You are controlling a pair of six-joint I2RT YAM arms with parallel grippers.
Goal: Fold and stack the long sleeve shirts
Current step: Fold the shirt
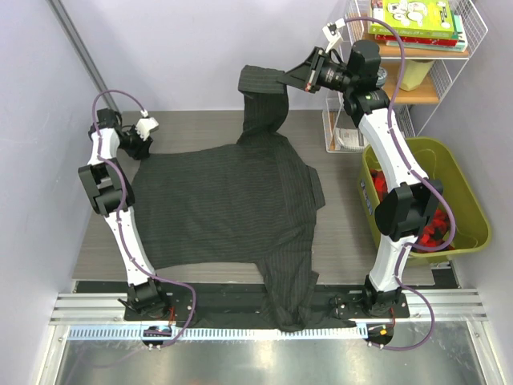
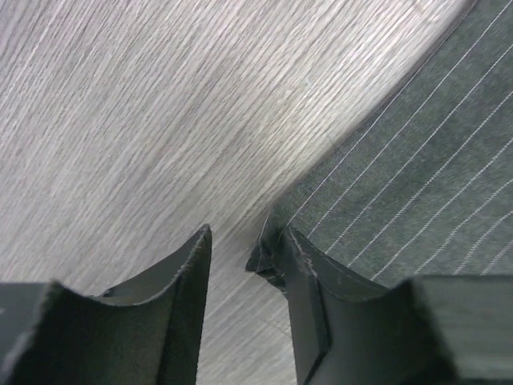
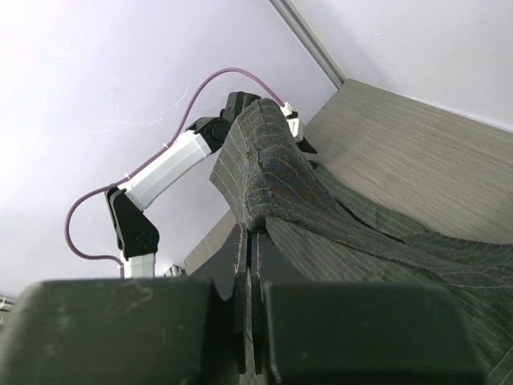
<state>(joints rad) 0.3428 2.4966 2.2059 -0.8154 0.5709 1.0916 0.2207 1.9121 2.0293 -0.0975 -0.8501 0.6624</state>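
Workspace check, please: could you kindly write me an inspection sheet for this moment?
Surface: grey wood-grain table.
Job's things: one shirt spread flat; near sleeve hangs over the table's edge, far sleeve is raised.
Clutter: nothing seen.
Grippers: left gripper open at the shirt's edge; right gripper shut on the far sleeve.
Cables: purple cables run along both arms.
Surroundings: wire shelf and green bin on the right.

The shirt (image 2: 417,160) runs off frame, corner partly behind a finger (image 2: 309,305) of the left claw (image 2: 248,231).
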